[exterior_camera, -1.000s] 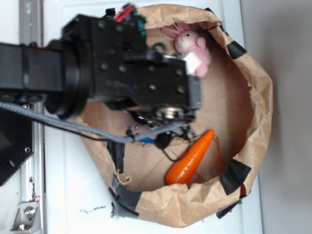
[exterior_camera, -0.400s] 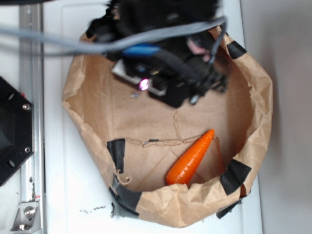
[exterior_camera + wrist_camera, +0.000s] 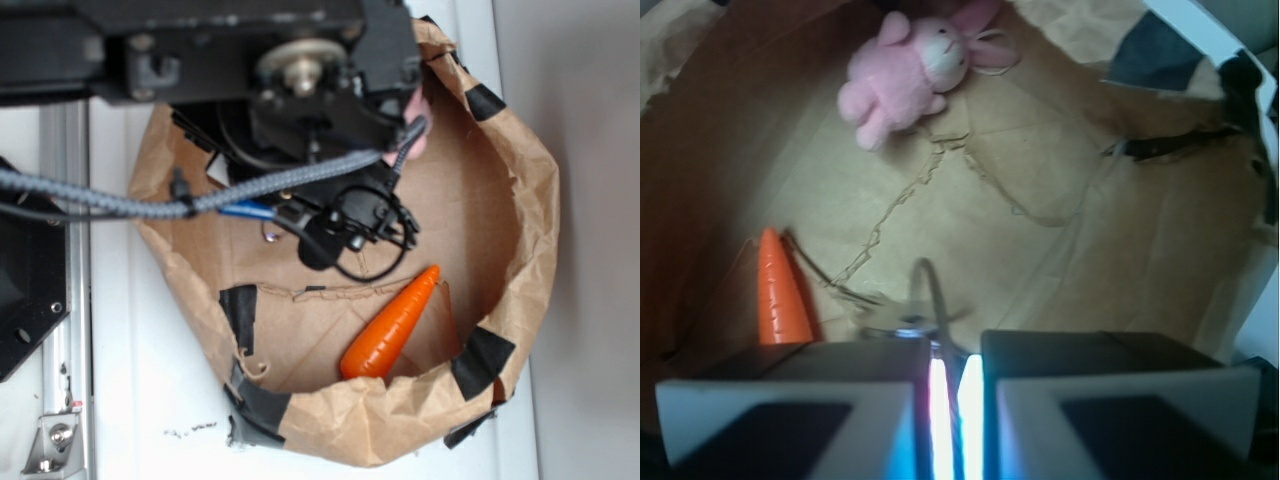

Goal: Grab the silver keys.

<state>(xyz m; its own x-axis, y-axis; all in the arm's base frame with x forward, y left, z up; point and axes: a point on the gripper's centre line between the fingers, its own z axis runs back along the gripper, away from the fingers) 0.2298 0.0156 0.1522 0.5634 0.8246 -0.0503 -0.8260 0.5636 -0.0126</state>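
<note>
While nearly closed fingers (image 3: pixel 950 385) pinch them, the silver keys (image 3: pixel 915 318) look blurred, grey, wiry.

Exterior bright, even; arm (image 3: pixel 230 60) close, soft. Wrist dim, warm, blurry; glare btwn fingers (image 3: pixel 790 410).

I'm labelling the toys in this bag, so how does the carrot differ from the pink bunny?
The carrot is bright orange, smooth and tapered to a point; the pink bunny is a fuzzy, rounded plush with ears and limbs. In the wrist view the carrot lies low on the left, near the pincer, while the bunny lies far off at the top. Both rest on the floor of the brown paper bag.
</note>
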